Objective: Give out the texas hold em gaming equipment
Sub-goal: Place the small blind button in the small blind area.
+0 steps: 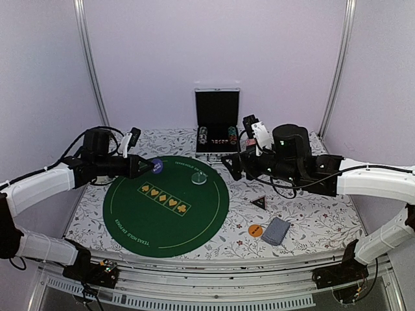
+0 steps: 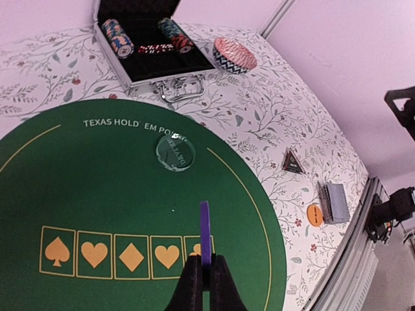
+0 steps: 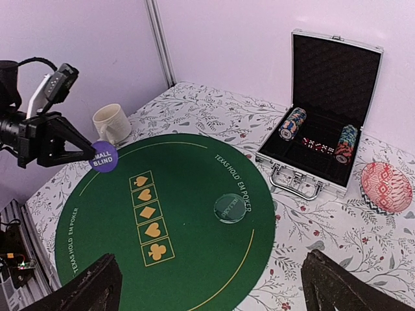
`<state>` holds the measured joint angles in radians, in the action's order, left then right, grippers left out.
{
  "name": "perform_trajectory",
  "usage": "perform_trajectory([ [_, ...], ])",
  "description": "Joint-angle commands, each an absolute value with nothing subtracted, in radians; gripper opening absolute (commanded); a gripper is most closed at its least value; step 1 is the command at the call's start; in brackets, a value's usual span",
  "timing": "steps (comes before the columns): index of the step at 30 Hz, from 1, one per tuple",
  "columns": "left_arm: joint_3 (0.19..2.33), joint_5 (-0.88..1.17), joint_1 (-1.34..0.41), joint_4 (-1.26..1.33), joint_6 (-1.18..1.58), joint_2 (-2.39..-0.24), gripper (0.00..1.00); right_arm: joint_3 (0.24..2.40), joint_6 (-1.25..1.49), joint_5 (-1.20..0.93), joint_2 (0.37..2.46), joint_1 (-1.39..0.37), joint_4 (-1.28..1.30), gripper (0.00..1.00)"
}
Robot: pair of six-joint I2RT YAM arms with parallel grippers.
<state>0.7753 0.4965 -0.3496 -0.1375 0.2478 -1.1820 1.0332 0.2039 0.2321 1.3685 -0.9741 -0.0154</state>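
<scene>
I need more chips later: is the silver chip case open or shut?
Open. The case has its lid raised upright; chip stacks show inside.

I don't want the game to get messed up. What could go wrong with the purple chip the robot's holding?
The left fingers pinch the purple disc only by its rim, above the green mat; it might slip out, or land on edge and roll away. The white mug stands near those fingers, so a swing could perhaps knock it.

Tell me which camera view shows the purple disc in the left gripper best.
Right wrist view: the purple disc faces it, SMALL BLIND readable. Left wrist view shows only its thin edge; top view shows it small.
</scene>
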Motion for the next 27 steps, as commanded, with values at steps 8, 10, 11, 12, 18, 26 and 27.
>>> perform_trajectory([
  [8,0.832,0.405,-0.313,-0.033,0.406,-1.299,0.00,0.878,0.284,0.221,1.196,-0.949,0.001,0.99],
  [10,0.843,0.404,-0.301,-0.008,0.423,-1.326,0.00,0.847,0.302,0.230,1.167,-0.947,0.004,0.99],
  [11,0.847,0.403,-0.292,0.007,0.433,-1.341,0.00,0.832,0.308,0.233,1.149,-0.946,0.006,0.99],
  [12,0.852,0.402,-0.280,0.023,0.444,-1.359,0.00,0.820,0.318,0.229,1.136,-0.946,0.009,0.99],
  [18,0.862,0.419,-0.178,0.149,0.550,-1.518,0.00,0.776,0.342,0.213,1.085,-0.946,0.029,0.99],
  [26,1.047,0.480,-0.140,0.119,0.535,-1.824,0.00,0.788,0.332,0.206,1.128,-0.946,0.044,0.99],
  [27,1.062,0.490,-0.135,0.117,0.537,-1.850,0.00,0.791,0.332,0.203,1.137,-0.946,0.048,0.99],
])
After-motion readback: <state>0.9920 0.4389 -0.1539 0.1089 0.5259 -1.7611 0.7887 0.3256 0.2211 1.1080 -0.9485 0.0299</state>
